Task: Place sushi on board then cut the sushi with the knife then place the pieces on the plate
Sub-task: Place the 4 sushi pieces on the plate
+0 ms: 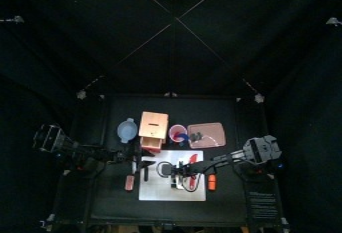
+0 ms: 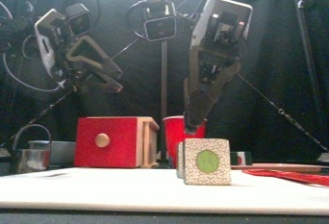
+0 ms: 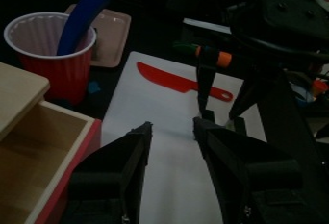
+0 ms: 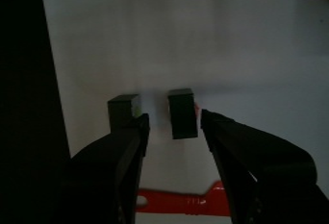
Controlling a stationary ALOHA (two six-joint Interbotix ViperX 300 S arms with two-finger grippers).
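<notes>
Two dark green sushi pieces stand side by side, a small gap apart, on the white cutting board. In the front view the near sushi piece shows its white face with a green centre. My right gripper hangs open just above them, its jaws on either side of one, gripping nothing. The red knife lies flat on the board beside the pieces. Left of them, above the board's left part, my left gripper is open and empty. The pink plate lies behind the board.
A red cup holding a blue knife stands behind the board, next to the wooden box with its red drawer front. A blue-grey bowl sits left of the box. A metal pot stands at the far left.
</notes>
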